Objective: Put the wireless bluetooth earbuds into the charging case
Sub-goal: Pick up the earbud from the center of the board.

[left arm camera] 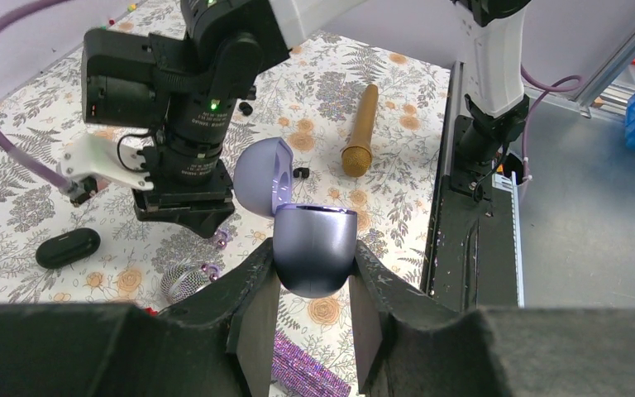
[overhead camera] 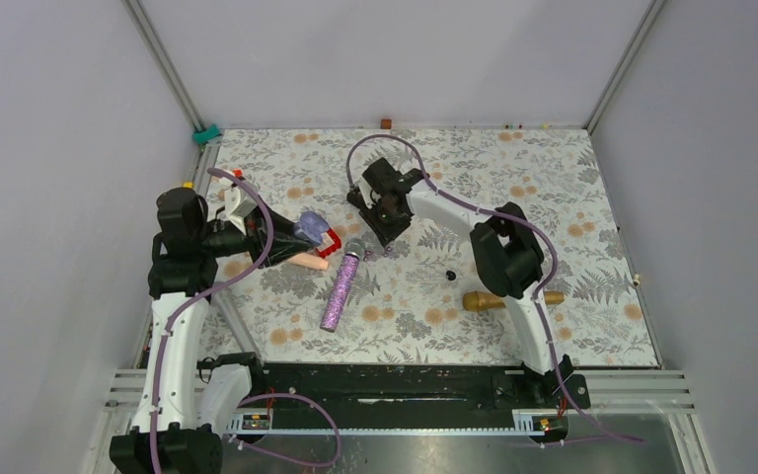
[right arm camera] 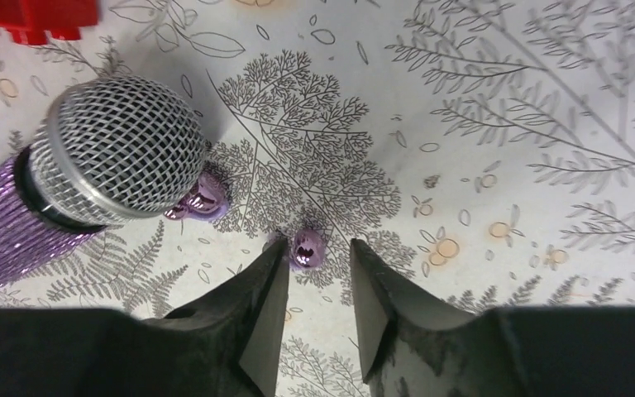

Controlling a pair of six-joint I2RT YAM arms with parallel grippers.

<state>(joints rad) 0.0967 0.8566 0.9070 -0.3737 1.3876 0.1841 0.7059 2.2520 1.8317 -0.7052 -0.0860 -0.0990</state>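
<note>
My left arm (overhead camera: 183, 346) and right arm (overhead camera: 444, 207) are white shells joined by black motor housings, each with a purple cable (overhead camera: 270, 235) looping alongside. The left pincer (left arm camera: 314, 256) and right pincer (right arm camera: 318, 256) have matte black, wedge-shaped fingers (left arm camera: 256, 318). A white printed label (left arm camera: 215, 107) marks my right wrist motor.

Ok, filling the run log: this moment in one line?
left gripper: holds open charging case | right gripper: open around purple earbud

2 glossy purple earbuds (right arm camera: 307, 246) lying apart; lavender charging case (left arm camera: 314, 248) open, upright.
</note>
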